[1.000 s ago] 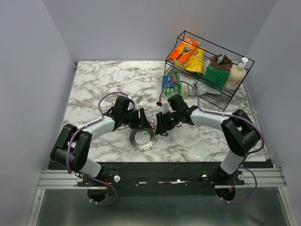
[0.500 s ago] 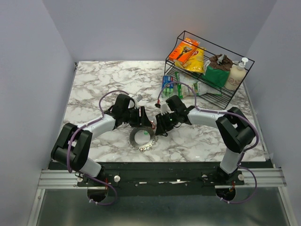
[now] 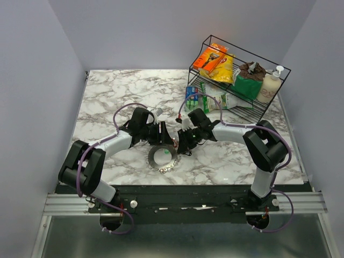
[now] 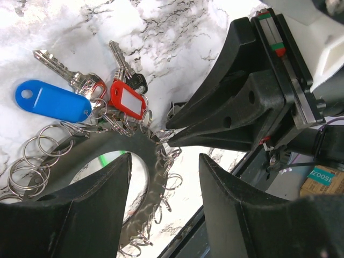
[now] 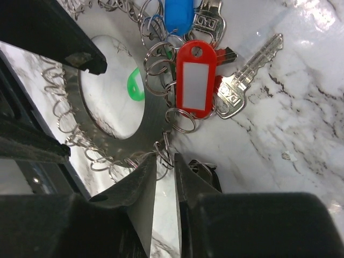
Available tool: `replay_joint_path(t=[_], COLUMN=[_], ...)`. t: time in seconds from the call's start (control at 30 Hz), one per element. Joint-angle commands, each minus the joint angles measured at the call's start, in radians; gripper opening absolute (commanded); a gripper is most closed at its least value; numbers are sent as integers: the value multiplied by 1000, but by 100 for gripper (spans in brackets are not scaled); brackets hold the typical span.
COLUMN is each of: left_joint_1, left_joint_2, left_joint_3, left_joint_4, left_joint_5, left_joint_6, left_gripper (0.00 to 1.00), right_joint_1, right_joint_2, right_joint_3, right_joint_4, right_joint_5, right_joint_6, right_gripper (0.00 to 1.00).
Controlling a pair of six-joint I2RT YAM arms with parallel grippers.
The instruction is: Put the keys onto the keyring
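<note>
**A:** Where does the keyring [image 4: 141, 172] lie?

**B:** Flat on the marble table [image 3: 118, 91], near the front edge and about midway between the two arm bases. It is a grey disc with a round hole, and small wire rings hang all round its rim.

**A:** And the keys [image 4: 56, 63]?

**B:** From above, they are bunched at the disc's 1 o'clock, lying on the marble right against the rim rings. A red tag [image 5: 194, 80] and a blue tag [image 4: 51, 101] lie among them, near each other. One long silver key points away from the disc.

**A:** Is anything in the hole?

**B:** A bit of green [image 5: 134, 87] shows through it. I cannot tell what it is.

**A:** The left gripper [image 4: 165, 157]?

**B:** It is at the disc's 11 o'clock, low over the rim. Its jaws stand wide apart and hold nothing.

**A:** The right gripper [image 5: 165, 157]?

**B:** It points in from 2 o'clock, with its tips at the rim just beside the key bunch. The jaws are drawn nearly together, leaving only a slit. One small wire ring sits right at the tips, but I cannot tell whether it is pinched. The two grippers face each other closely across the rim.

**A:** Farther out?

**B:** A black wire rack [image 3: 262, 112] stands at the table's 1 o'clock corner. It holds an orange box [image 3: 210, 56], a yellow bag [image 3: 224, 67], a green pack [image 3: 248, 86] and a pump bottle [image 3: 270, 86].
</note>
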Motion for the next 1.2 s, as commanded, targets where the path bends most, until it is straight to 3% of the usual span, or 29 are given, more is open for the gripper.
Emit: replay_joint_path(t=[0.0, 0.07, 0.2, 0.8, 1.17], left_joint_1=[-6, -6, -6, -4, -4], left_joint_2=[0, -3, -9, -136, -144], left_joint_3=[16, 15, 10, -24, -55], left_joint_4=[11, 9, 8, 138, 144], left_joint_5=[25, 24, 16, 86, 79], left_joint_6=[11, 11, 12, 26, 21], left_gripper=[61, 62, 61, 62, 62], right_joint_1=[1, 1, 1, 1, 1], right_joint_2=[19, 13, -13, -134, -73], right_joint_3=[19, 14, 2, -42, -81], right_joint_4=[28, 30, 32, 99, 87], right_joint_5=[-30, -32, -29, -144, -73], right_joint_6=[-8, -8, -14, -63, -43], right_gripper=[19, 8, 1, 1, 6])
